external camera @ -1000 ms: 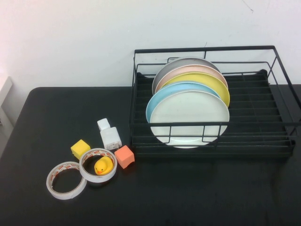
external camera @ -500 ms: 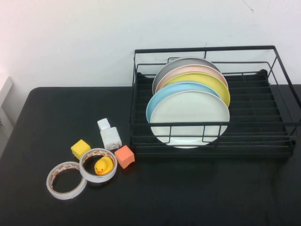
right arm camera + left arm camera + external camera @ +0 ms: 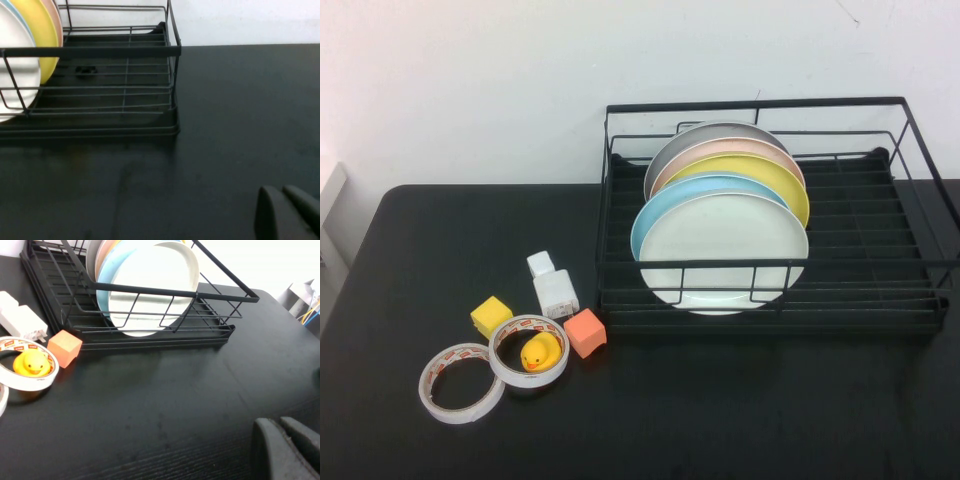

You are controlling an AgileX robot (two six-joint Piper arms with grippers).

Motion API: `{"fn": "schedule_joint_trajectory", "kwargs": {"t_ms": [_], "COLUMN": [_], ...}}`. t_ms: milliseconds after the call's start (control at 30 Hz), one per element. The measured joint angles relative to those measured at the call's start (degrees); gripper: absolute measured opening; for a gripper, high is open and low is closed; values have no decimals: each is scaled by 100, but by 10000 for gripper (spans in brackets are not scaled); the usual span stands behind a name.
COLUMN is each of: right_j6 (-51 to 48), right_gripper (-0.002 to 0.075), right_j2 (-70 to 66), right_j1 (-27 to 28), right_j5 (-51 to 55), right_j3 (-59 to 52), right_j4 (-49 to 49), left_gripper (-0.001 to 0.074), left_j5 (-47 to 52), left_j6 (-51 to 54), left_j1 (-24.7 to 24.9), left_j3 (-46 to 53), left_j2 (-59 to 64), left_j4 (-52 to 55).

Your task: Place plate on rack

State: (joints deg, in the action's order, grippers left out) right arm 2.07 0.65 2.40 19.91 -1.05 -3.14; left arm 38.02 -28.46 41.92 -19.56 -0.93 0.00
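A: Where was the plate just then?

B: Standing on edge inside the rack, front of the row, leaning back on the blue plate. Its face looked out over the front rail toward the arms, its width running along that rail.

A: So it looked already placed?

B: That was my read, yes. Nothing was being carried.

A: And the left gripper?

B: Well above bare table, fingers pressed together, pinching nothing. From it the plate lay ahead and off to the side, well apart, beyond the rack's front rail.

A: The right gripper?

B: Same story: fingers together, empty, hanging over the table. The rack's near corner lay ahead of it, and only the plate's edge showed past that corner, beside the yellow plate.

A: Which arm sat nearer?

B: Hard to call; the left wrist camera saw more of the plate's face, so I'd have leaned left. Neither arm appeared in the high view at all.

A: Anything near the left side?

B: A duck in a tape ring and an orange cube, short of the rack and apart from the gripper.
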Motion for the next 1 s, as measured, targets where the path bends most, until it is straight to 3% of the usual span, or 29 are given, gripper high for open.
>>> {"fn": "schedule_joint_trajectory", "kwargs": {"t_ms": [567,700,867,1000], "right_j6": [0,0,0,0], "right_gripper": [-1,-1,-2,-2], "right_j2": [0,0,0,0], "right_j1": [0,0,0,0], "right_j5": [0,0,0,0], "right_j3": [0,0,0,0], "right_j4": [0,0,0,-3], "left_gripper": [-1,-1,-1,-1], "left_j5": [0,-15,-339,-616], "left_j6": [6,6,6,6], "left_j1": [0,-42,-893,-2136], "left_j3": [0,9,341,753], "left_j2": [0,0,0,0], "left_j4": [0,635,1198,1229]}}
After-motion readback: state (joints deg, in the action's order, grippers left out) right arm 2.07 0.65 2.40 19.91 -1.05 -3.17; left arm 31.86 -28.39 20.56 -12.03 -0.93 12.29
